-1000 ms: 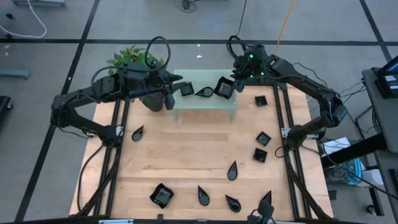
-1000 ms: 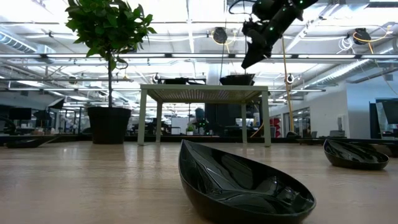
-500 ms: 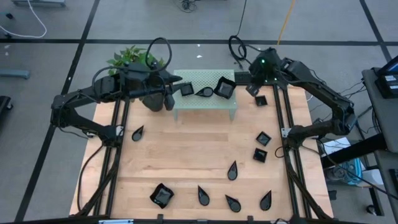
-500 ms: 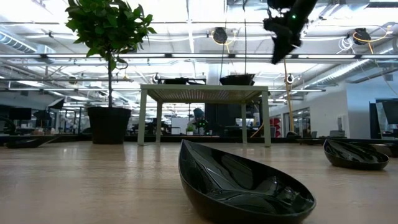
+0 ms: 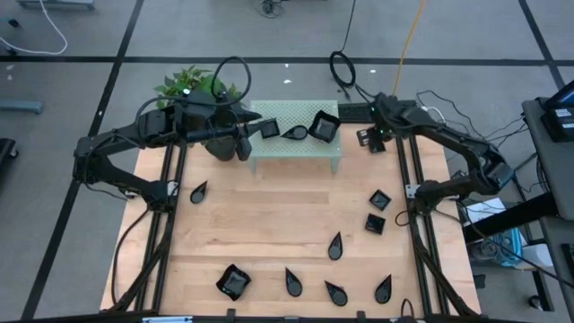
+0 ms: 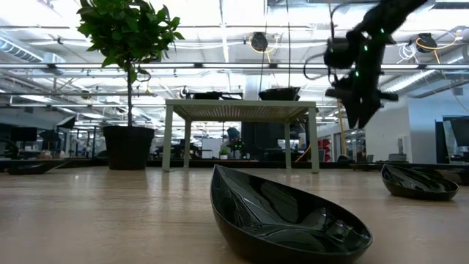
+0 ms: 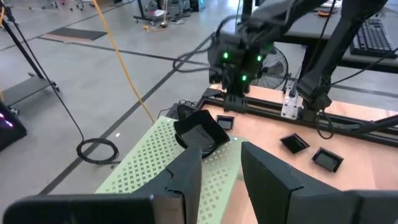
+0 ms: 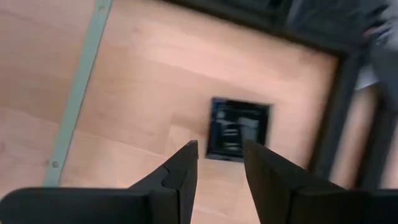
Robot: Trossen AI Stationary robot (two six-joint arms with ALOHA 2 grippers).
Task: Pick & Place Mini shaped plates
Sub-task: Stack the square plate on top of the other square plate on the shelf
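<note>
The right gripper [image 8: 216, 163], fingers spread and empty, hovers over a flat square plate [image 8: 236, 129] near the table's far right corner; a badly centred descent could strike its rim and skid it. The left gripper [image 7: 221, 163], parted, waits by the perforated stand [image 5: 296, 148].

Robotics lab in a big open-plan industrial office. Wooden tabletop [image 5: 269, 224] framed by black rails, on a grey concrete floor [image 5: 81, 36] taped with dark lines. Loose cables: yellow cord [image 5: 408, 36], black coil [image 5: 342, 67]. Low view shows exposed ceiling ducts [image 6: 220, 66], strip lights, distant desks. Left wrist view shows a floor fan [image 7: 273, 62] and keyboard [image 7: 373, 37] on a desk. Potted plant [image 6: 129, 81] near the table's edge.
</note>
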